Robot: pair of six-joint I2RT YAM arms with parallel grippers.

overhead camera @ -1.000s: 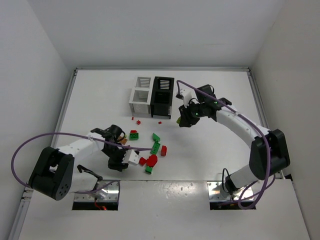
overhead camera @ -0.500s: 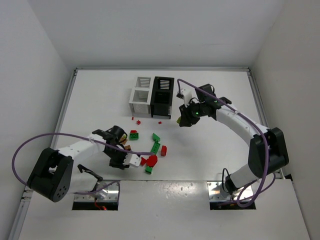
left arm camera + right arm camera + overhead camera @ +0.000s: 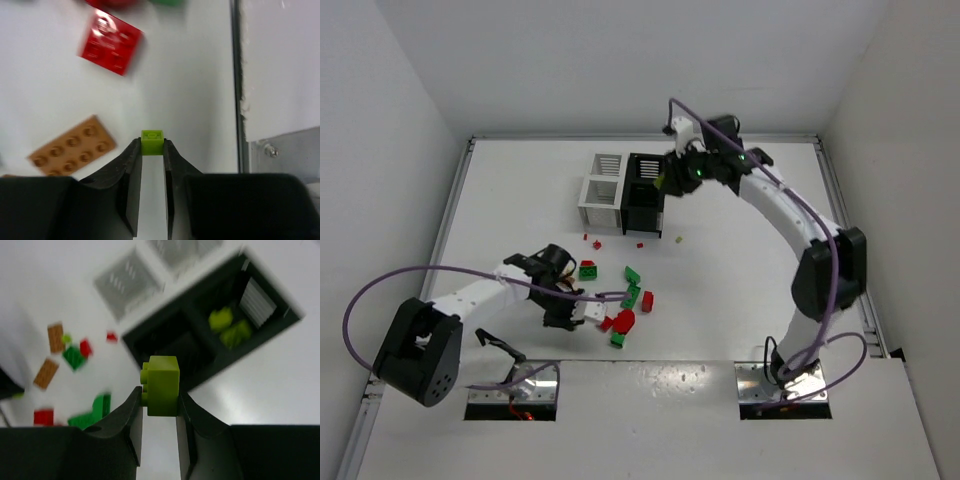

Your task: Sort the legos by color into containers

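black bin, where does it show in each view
Top external: the black bin is at centre back, just right of the white bins.
Left wrist: not in it.
Right wrist: the black bin fills the upper right, behind the held lego.
Shared landmark: the white bins beside it.

From above and behind we overlook the whole table [image 3: 510, 210]; both wrist cameras look down closely, sharing its legos [image 3: 623, 320].
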